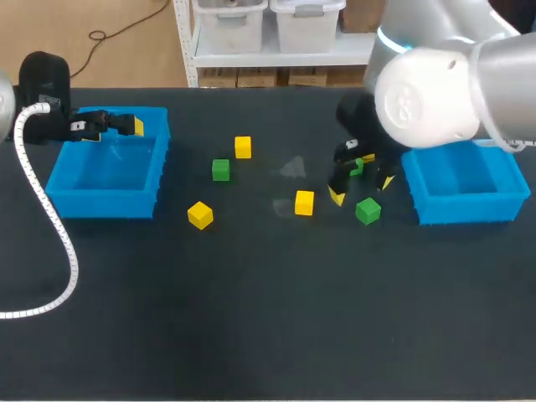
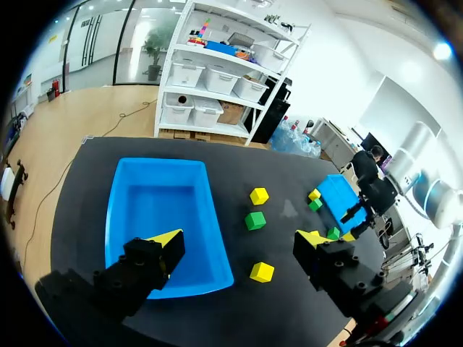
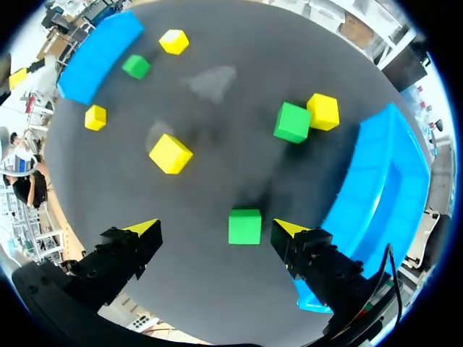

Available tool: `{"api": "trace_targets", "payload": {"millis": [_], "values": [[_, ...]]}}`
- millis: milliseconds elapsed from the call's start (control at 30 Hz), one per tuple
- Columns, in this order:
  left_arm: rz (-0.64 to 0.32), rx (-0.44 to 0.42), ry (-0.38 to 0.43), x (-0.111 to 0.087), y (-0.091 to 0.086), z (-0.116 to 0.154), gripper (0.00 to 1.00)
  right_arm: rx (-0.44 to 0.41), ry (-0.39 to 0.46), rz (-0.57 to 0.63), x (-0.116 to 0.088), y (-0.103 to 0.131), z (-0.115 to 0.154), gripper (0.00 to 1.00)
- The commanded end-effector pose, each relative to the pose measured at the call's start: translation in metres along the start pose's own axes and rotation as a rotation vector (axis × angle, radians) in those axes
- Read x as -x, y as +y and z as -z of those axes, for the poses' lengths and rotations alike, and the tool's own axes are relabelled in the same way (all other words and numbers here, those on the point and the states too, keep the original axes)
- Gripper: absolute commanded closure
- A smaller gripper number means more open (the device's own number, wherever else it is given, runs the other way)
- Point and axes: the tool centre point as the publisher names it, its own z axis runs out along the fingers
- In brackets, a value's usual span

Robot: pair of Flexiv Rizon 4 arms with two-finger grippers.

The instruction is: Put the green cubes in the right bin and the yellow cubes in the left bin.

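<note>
Green cube (image 3: 244, 226) lies on the dark surface (image 1: 251, 318) between the spread fingers of the right end effector (image 3: 215, 225) in the right wrist view. It touches neither yellow tip, and the right bin (image 3: 376, 188) is just beside it. In the head view the same cube sits right of centre, just below that end effector (image 1: 362, 188) and left of the bin.

The right wrist view also shows a second green cube (image 3: 292, 121) close against a yellow cube (image 3: 323, 111) ahead of the fingers. In the head view that pair is mostly hidden under the end effector. A lone yellow cube (image 1: 304, 203) lies near the frame's centre, with a third green cube (image 1: 220, 170) and two more yellow ones further left.

At upper left in the head view, the left end effector (image 1: 117, 126) hangs over the far edge of the left bin (image 1: 109, 197). Only the left wrist view shows its fingers clearly: they are spread wide above the bin's corner.
</note>
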Motion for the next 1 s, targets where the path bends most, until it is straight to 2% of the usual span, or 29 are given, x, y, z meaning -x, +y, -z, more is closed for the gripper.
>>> {"api": "trace_targets", "payload": {"millis": [33,433,1000], "values": [[-0.002,-0.012,-0.007,-0.001,0.002,0.000,0.00,-0.037,0.016,-0.001,-0.007,-0.001,-0.002,0.00],[-0.002,-0.012,-0.007,-0.001,0.002,0.000,0.00,-0.084,0.063,0.021,-0.021,-0.011,-0.019,0.00],[-0.002,-0.012,-0.007,-0.001,0.002,0.000,0.00,-0.139,0.118,0.028,-0.003,-0.024,-0.047,0.00]]}}
